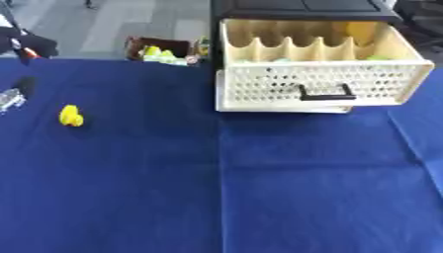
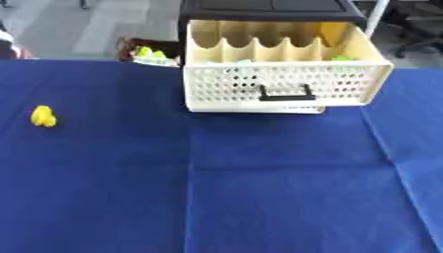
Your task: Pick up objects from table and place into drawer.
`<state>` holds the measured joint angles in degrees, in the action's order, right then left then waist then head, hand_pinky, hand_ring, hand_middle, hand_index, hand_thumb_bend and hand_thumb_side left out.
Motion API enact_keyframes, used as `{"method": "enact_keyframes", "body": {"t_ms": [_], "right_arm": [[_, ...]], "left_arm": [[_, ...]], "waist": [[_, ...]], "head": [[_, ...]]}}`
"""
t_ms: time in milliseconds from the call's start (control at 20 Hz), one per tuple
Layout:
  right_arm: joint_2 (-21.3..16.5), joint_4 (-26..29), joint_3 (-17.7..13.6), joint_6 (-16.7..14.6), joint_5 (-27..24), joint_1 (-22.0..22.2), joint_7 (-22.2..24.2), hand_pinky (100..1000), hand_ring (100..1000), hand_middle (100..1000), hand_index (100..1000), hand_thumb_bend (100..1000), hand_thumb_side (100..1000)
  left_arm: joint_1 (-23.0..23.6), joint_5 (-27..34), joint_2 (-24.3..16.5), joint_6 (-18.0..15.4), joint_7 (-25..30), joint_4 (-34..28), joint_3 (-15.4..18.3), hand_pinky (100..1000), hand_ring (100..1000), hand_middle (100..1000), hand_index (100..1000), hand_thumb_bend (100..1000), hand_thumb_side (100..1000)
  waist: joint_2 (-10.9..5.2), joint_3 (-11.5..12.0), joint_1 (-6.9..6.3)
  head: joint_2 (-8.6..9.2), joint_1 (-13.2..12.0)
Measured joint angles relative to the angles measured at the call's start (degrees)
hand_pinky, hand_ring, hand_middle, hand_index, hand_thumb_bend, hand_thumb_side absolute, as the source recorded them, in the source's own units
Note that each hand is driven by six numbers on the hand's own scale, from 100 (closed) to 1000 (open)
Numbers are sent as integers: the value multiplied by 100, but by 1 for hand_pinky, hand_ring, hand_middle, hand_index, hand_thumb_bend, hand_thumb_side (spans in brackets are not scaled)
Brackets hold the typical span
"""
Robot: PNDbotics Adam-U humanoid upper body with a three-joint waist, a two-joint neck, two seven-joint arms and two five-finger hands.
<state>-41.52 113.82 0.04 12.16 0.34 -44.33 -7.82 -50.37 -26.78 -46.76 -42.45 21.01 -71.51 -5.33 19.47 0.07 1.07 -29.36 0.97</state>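
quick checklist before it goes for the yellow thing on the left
1. Drawer pulled open, dividers showing: ok.
2. Small yellow object lies alone on the blue tablecloth, nothing touching it: ok.
3. Cloth between object and drawer free of obstacles: ok.
4. Room left in the drawer compartments: cannot tell; green bits show in some.
5. Either robot hand in view and ready: ok, the left one shows at the left edge, open.

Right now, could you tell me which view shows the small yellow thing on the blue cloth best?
The left eye view: the yellow thing lies well inside the picture, with blue cloth all round it, to the left of the open drawer. The right eye view shows it whole too, but close to the left edge.
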Motion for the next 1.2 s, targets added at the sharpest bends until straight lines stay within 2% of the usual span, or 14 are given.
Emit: {"method": "enact_keyframes", "body": {"t_ms": [150,300,450,600,650,700,800,850,900,950,1000,1100,1200], "right_arm": [[40,0,0,16,-3,9,-25,658,117,194,807,100,916],[69,0,-8,30,-21,50,-52,660,116,192,806,100,918],[100,0,-34,46,-42,54,-74,663,115,191,805,100,920],[128,0,-55,56,-47,67,-85,665,112,189,801,100,922],[143,0,-69,61,-48,83,-90,666,112,188,800,100,922],[145,0,-73,66,-51,98,-95,666,111,188,799,100,921],[152,0,-76,76,-67,103,-104,667,111,187,798,100,923],[158,0,-86,79,-79,103,-108,667,110,187,798,100,924],[160,0,-96,86,-88,104,-115,668,110,187,797,100,925],[162,0,-106,92,-97,106,-122,669,110,187,796,100,925],[173,0,-108,98,-101,108,-128,669,110,186,795,100,926],[191,0,-113,104,-106,121,-136,669,109,186,792,100,926],[192,0,-137,116,-122,134,-149,670,108,184,785,100,926]], "left_arm": [[-161,-246,46,70,70,253,-50,581,736,759,1000,100,871],[-364,-499,122,122,122,586,-55,586,739,751,958,100,939],[-527,-761,201,169,169,950,-54,595,739,732,982,100,1000],[-649,-1005,242,219,219,1216,-54,603,742,720,1000,100,1000],[-673,-1089,249,234,234,1277,-54,603,744,729,1000,196,1000],[-694,-1170,250,241,241,1324,-54,602,745,738,1000,213,978],[-723,-1330,254,240,240,1396,-54,607,753,759,1000,210,868],[-728,-1417,263,233,233,1430,-54,608,756,767,1000,225,742],[-734,-1502,276,220,220,1462,-54,605,754,768,1000,224,689],[-741,-1580,291,202,202,1494,-54,603,753,764,1000,232,686],[-749,-1667,300,180,180,1526,-54,601,752,760,1000,247,733],[-765,-1842,300,132,132,1596,-53,592,748,759,1000,335,793],[-794,-2014,300,88,88,1681,-46,579,738,750,1000,383,810]], "waist": [[4,0,-2],[30,-2,-2],[54,-10,-2],[88,-34,-3],[95,-41,-3],[106,-41,-5],[114,-43,-7],[115,-43,-7],[124,-44,-7],[135,-45,-7],[145,-47,-7],[151,-49,-7],[161,-49,-5]], "head": [[30,0],[62,5],[103,9],[146,9],[159,8],[179,5],[184,-6],[200,-10],[216,-14],[229,-19],[234,-25],[251,-32],[266,-36]]}}
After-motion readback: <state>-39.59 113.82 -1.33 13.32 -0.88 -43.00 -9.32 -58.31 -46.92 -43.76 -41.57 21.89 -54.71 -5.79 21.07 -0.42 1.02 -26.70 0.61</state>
